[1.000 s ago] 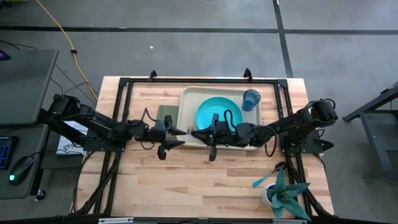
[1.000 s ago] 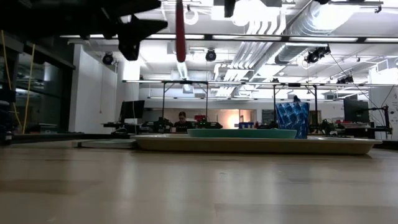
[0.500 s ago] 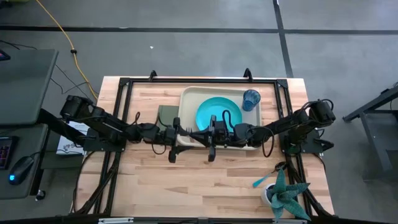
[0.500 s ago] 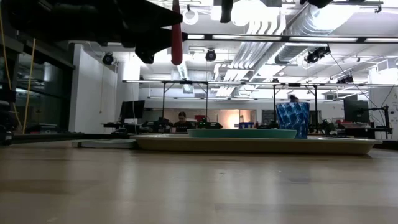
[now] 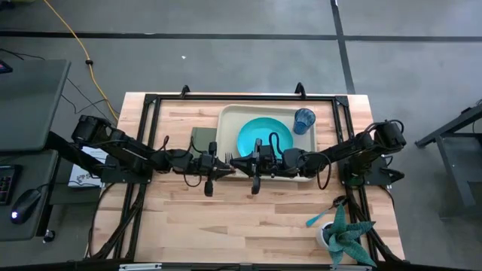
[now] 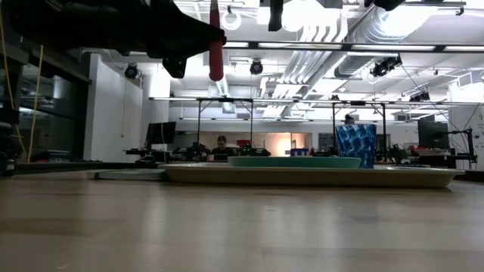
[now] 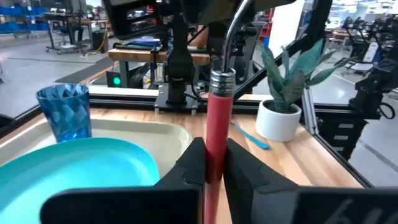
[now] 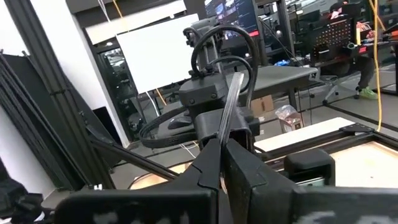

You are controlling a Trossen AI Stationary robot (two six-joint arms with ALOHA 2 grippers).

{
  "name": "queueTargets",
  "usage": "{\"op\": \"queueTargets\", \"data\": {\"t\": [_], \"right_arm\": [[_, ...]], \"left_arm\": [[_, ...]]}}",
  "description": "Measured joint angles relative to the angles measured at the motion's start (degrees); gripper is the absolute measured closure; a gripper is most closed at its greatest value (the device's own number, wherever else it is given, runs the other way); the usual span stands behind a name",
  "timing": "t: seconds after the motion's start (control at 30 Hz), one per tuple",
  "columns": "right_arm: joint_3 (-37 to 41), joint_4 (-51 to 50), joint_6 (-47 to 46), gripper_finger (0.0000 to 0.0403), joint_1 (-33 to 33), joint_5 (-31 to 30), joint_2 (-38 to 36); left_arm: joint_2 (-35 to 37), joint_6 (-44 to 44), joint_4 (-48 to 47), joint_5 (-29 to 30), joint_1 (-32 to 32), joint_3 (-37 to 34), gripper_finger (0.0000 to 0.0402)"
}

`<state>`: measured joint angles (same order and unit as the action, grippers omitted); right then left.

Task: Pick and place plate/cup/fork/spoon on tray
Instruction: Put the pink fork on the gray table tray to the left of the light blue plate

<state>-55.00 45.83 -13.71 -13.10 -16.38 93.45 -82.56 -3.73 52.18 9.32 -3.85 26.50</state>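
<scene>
- While both arms meet above the cream-beige rectangular plastic tray's [image 5: 226,119] 7 o'clock corner, the pink-handled metal fork [image 7: 215,134] seems mid-handover.
- Left gripper [image 7: 213,163] has its fingers clenched on the pink handle; right gripper [image 8: 221,163] pinches the silvery neck, likely to pass it across.
- Round turquoise plastic plate [image 5: 265,138] lies in the tray, translucent dark-blue cup [image 5: 304,120] at its 1 o'clock.
- Light-blue-handled spoon [image 5: 319,218] waits by the teal spiky plant [image 5: 348,239].

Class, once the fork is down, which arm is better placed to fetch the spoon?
Right, probably. The spoon lies on the table's right side beside the plant, near the right arm's base. The left gripper meets the right gripper at the tray's left edge, both closed on the fork.
</scene>
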Motion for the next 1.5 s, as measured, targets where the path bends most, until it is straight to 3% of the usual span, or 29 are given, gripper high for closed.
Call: {"op": "queueTargets", "data": {"t": [0.23, 0.47, 0.6, 0.73, 0.8, 0.93, 1.03, 1.13, 1.17, 1.3, 1.5], "right_arm": [[0.0, -3.6, 0.9, 0.0393, 0.0, -1.4, -0.6], [0.0, -9.1, 4.7, 0.0296, -0.7, -10.9, -2.2], [0.0, -11.1, 5.8, 0.0233, -0.9, -14.1, -2.3], [0.0, -10.9, 5.9, 0.0186, -0.8, -20.8, -2.3], [0.0, -11.4, 4.4, 0.0173, -0.8, -25.0, -2.3], [0.0, -13.5, -1.5, 0.0167, -0.3, -31.6, -2.1], [0.0, -15.8, -5.2, 0.0166, 0.5, -31.6, -1.9], [0.0, -16.9, -8.0, 0.0166, 1.2, -27.9, -1.9], [0.0, -16.9, -8.4, 0.0166, 1.2, -26.1, -1.9], [0.0, -17.2, -9.8, 0.0166, 1.4, -19.9, -1.9], [0.0, -19.1, -10.5, 0.0166, 1.5, -17.6, -1.9]], "left_arm": [[0.8, -0.1, -3.7, 3.1, 0.0, 0.0, 0.0398], [7.2, -0.6, -15.2, 11.5, 0.1, 0.0, 0.0400], [10.1, -2.0, -23.2, 22.5, -0.6, 0.0, 0.0401], [10.5, -4.2, -28.8, 43.0, -2.4, 0.0, 0.0401], [9.1, -4.2, -33.5, 51.6, -3.4, 1.2, 0.0401], [4.1, -4.1, -41.9, 60.4, -5.0, 7.5, 0.0401], [-2.4, -0.6, -46.6, 67.5, -5.8, 12.9, 0.0401], [-9.5, 6.6, -48.3, 79.1, -6.5, 16.8, 0.0401], [-11.8, 9.7, -48.1, 80.5, -6.6, 17.8, 0.0401], [-18.2, 17.1, -47.3, 81.1, -6.3, 20.1, 0.0401], [-21.8, 23.3, -49.1, 80.7, -5.0, 18.9, 0.0401]]}}
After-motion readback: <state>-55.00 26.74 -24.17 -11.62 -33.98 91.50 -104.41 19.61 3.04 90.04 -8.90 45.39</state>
